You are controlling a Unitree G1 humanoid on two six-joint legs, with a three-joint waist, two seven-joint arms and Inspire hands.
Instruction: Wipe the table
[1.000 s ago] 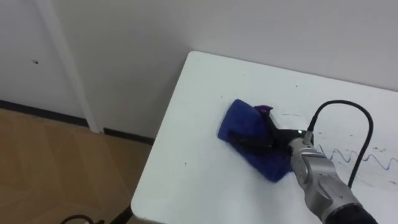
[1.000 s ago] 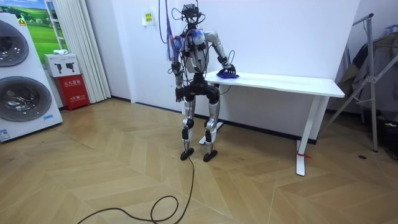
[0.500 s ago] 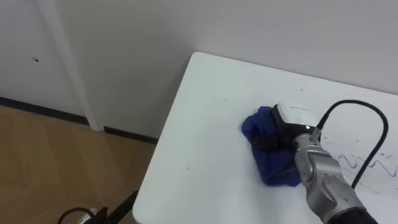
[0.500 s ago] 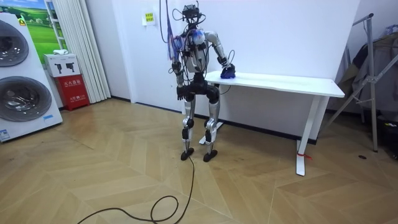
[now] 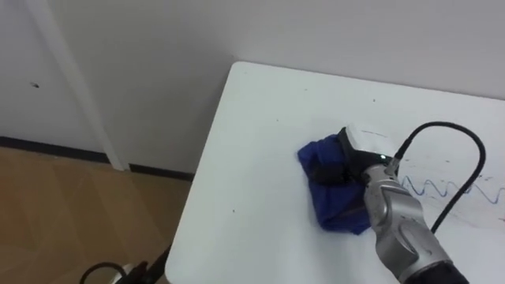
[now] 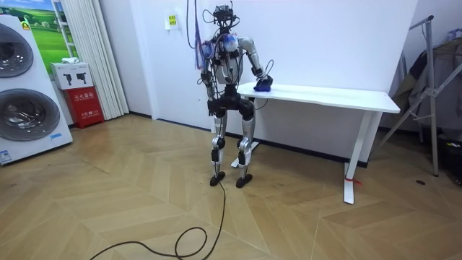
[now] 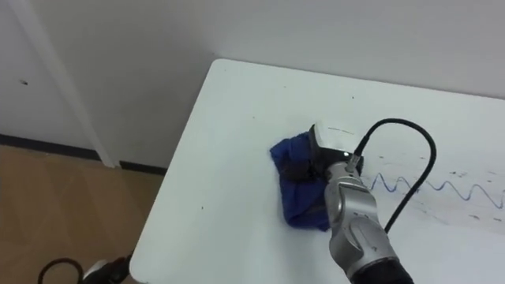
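Note:
A blue cloth [image 5: 333, 207] lies bunched up near the left end of the white table [image 5: 252, 134]. My right hand [image 5: 369, 167] rests on top of it, its dark fingers [image 5: 322, 173] curled down into the folds and gripping the cloth. To the right of the cloth a wavy blue marker line [image 5: 442, 189] runs across the tabletop. In the room view I stand at the table's [image 6: 339, 96] left end with my right arm reaching onto the cloth [image 6: 263, 86]. My left hand [image 6: 211, 110] hangs at my hip.
The table stands against a white wall, and its left edge [image 5: 197, 197] drops to wooden floor. In the room view, washing machines [image 6: 25, 108] and a red box [image 6: 85, 105] stand at the left, and a metal rack [image 6: 426, 87] at the right.
My right hand's fingers have curled from flat into the cloth. The cloth has gone from spread out to bunched and has drawn a little to the right under the hand.

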